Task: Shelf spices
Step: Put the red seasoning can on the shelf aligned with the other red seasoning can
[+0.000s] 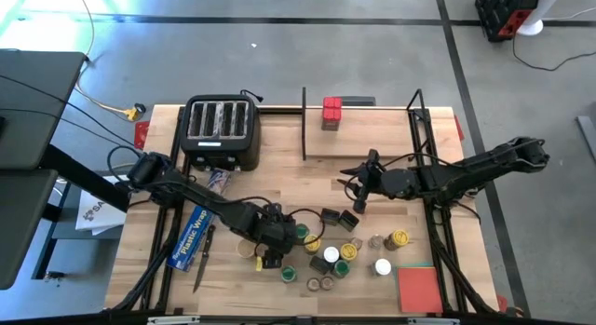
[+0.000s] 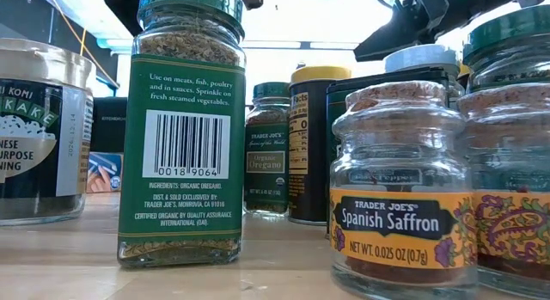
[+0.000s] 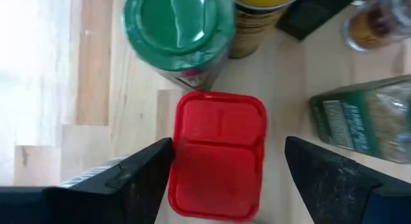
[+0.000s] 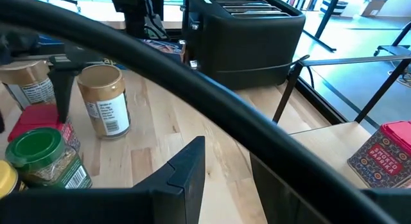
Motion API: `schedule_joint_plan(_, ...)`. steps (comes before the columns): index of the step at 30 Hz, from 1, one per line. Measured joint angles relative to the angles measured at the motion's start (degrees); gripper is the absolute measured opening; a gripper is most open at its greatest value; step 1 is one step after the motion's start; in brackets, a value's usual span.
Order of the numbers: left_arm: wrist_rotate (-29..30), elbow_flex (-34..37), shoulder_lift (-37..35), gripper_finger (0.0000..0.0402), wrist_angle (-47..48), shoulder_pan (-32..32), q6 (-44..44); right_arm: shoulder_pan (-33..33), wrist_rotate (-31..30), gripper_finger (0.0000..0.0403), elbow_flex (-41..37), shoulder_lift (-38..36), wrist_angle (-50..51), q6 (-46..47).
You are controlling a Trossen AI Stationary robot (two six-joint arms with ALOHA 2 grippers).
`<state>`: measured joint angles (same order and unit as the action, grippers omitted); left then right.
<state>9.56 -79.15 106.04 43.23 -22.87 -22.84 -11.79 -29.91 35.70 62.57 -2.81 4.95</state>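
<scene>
The spices [image 1: 331, 255] stand in a cluster on the near middle of the table: round jars with green, yellow, white and tan lids, and black boxes. Two red tins [image 1: 331, 112] sit on the light-wood shelf [image 1: 372, 139] at the far side. My left gripper [image 1: 270, 241] hangs over the cluster's left end, pointing down. In the left wrist view it [image 3: 228, 179] is open, its fingers on either side of a red-lidded tin [image 3: 218, 153] that stands upright on the table. My right gripper [image 1: 358, 187] is open over bare wood between the shelf and the cluster; in its own view it [image 4: 228, 185] holds nothing.
A black four-slot toaster [image 1: 222, 129] stands far left, beside the shelf. A long blue plastic-wrap box [image 1: 194, 236] lies left of my left gripper. A flat red pad [image 1: 419, 288] lies near right. A green-lidded jar [image 3: 176, 31] and a yellow-lidded jar [image 3: 260, 18] crowd the red tin.
</scene>
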Motion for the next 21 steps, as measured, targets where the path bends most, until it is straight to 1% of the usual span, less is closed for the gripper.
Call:
schedule_joint_plan(13, -1.51, 1.09, 0.29, 0.0268, 0.63, 1.11, 0.53, 0.0, 0.02, 0.0116, 0.02, 0.0, 0.42, 0.11)
schedule_joint_plan(15, -1.46, 1.09, 0.29, 0.0255, 0.42, 1.11, 0.53, 0.0, 0.03, 0.0116, 0.01, 0.02, 0.44, 0.0)
schedule_joint_plan(19, -1.54, 1.09, 0.29, 0.0216, 0.26, 1.28, 0.53, 0.0, 0.04, 0.0116, 0.02, 0.02, 0.42, 0.0)
schedule_joint_plan(21, -2.33, 1.09, 0.26, 0.0212, 0.26, 1.63, 0.54, -0.01, 0.02, 0.0116, 0.02, -0.11, 0.44, 0.04)
